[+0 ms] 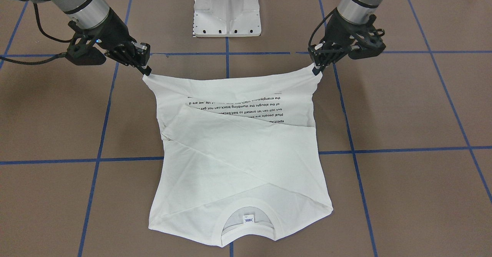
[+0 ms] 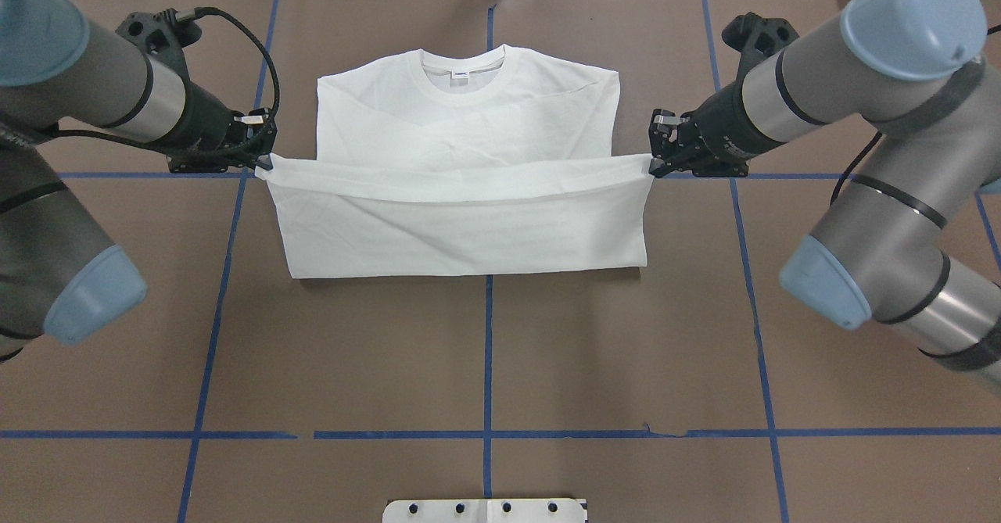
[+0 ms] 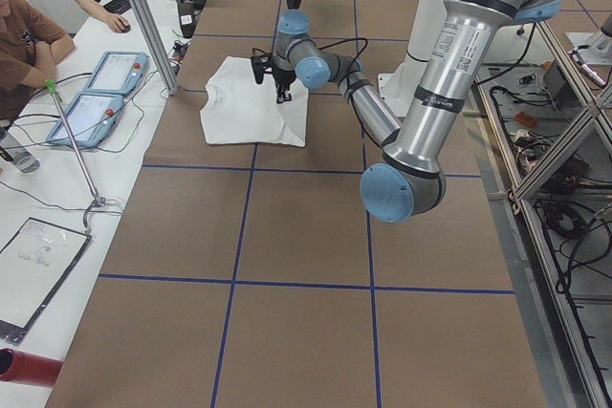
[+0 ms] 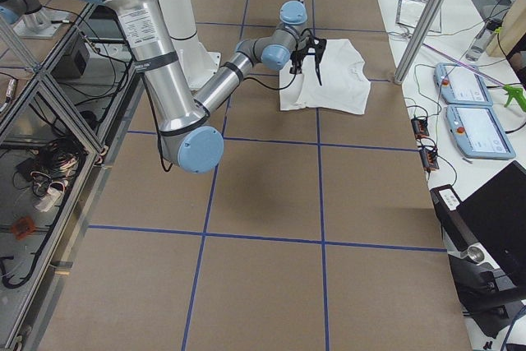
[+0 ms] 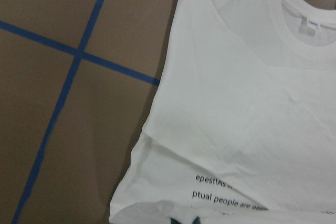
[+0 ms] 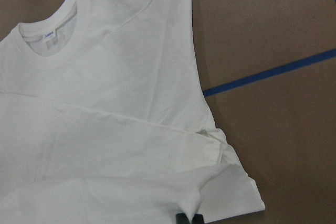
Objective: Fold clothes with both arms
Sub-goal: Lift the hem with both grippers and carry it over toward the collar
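Observation:
The clothes are one white long-sleeved T-shirt point(image 1: 238, 153) lying on the brown table with its sleeves crossed over the body. Its collar point(image 2: 461, 69) points away from the robot. The hem point(image 2: 461, 183) is raised off the table and stretched taut between the two arms, so the black text point(image 1: 246, 107) shows under it. My left gripper point(image 2: 266, 165) is shut on one hem corner and my right gripper point(image 2: 653, 167) is shut on the other. In the front-facing view the left gripper point(image 1: 317, 70) is on the right and the right gripper point(image 1: 146, 72) on the left.
The white pedestal point(image 1: 226, 15) stands at the robot's side of the table, behind the raised hem. Blue tape lines point(image 2: 489, 351) grid the brown surface. A side bench with tablets point(image 3: 105, 74), a metal post point(image 3: 143, 16) and seated people lies beyond the collar end.

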